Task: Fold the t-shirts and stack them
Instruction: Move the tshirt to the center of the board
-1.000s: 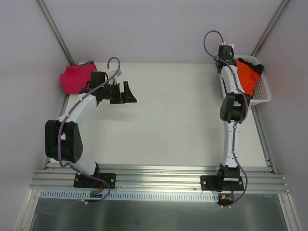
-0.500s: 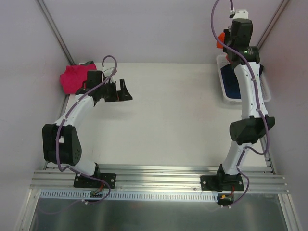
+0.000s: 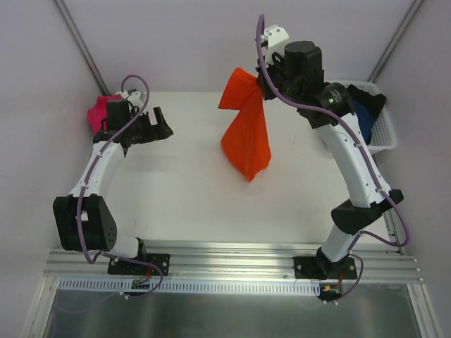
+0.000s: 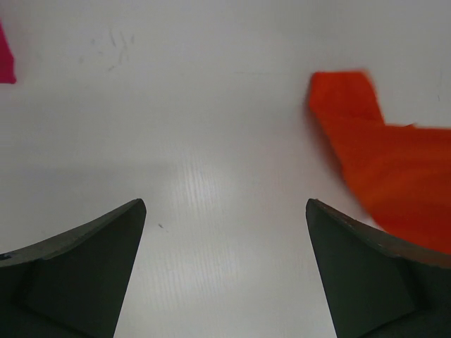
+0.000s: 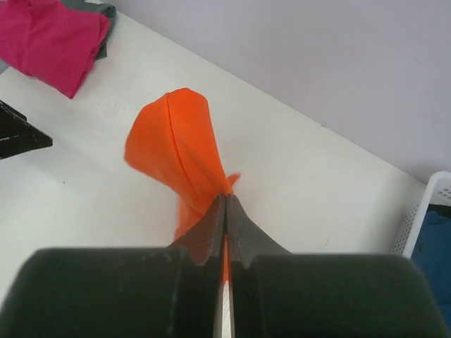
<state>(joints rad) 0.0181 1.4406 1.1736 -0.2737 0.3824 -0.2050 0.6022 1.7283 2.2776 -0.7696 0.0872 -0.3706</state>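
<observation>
White table [image 3: 190,201], pale walls [image 3: 197,42]; right gripper [image 5: 225,198] clamped on hanging orange t-shirt [image 3: 248,137]; left gripper [image 4: 225,204] spread apart.

My right gripper [image 5: 225,203], raised high, pinches the orange t-shirt [image 3: 246,137]; my left gripper [image 3: 162,122], well left of it, gapes wide.

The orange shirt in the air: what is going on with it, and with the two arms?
The right gripper is shut on the orange t-shirt, which hangs from it over the middle of the table. The left gripper is open and empty, near the magenta-pink t-shirt at the far left corner. The dark blue t-shirt and the black t-shirt lie in the white basket at the far right.
</observation>
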